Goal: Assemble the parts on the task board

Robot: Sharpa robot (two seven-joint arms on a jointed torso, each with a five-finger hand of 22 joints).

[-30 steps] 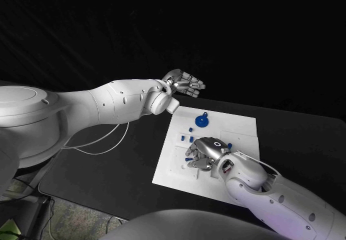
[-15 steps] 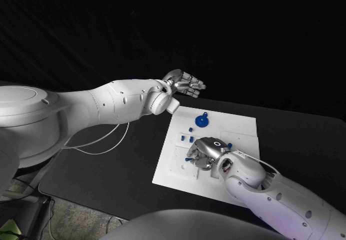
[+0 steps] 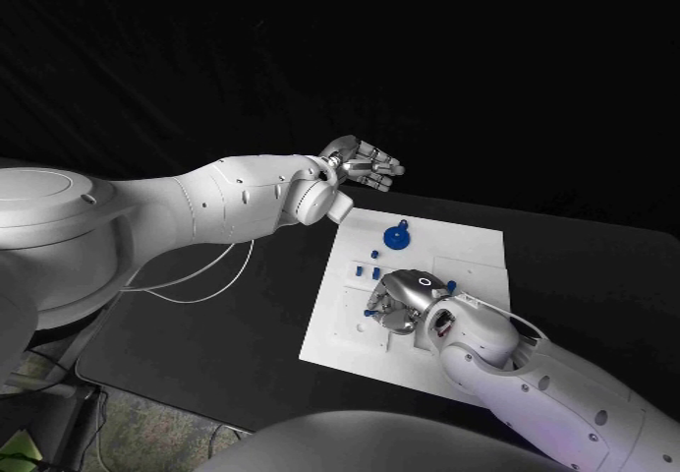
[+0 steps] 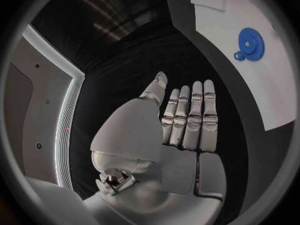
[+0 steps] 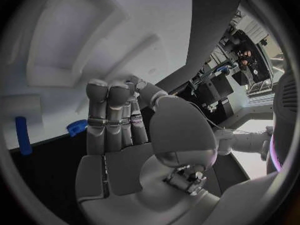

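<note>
The white task board (image 3: 468,246) lies in the middle of the black table. A blue gear (image 3: 395,237) sits near its far edge, seen also as the blue gear (image 4: 251,41) in the left wrist view. Small blue parts (image 3: 368,270) stand left of my right hand (image 3: 404,300), which rests low over the board's middle with its fingers pointing down at it. In the right wrist view its fingers (image 5: 109,120) are curled together, the palm bare, a small blue piece (image 5: 77,127) beside them and a blue peg (image 5: 23,135) further off. My left hand (image 3: 366,165) hangs in the air beyond the board's far left corner, flat and empty (image 4: 187,125).
Black table (image 3: 212,324) surrounds the board on all sides. A white cable (image 3: 198,280) loops over the table at the left, under my left arm. Raised white blocks and recesses (image 5: 69,45) of the board lie ahead of my right hand.
My right arm has edged slightly to the left over the board, the hand staying in the same place. My left hand has not moved.
</note>
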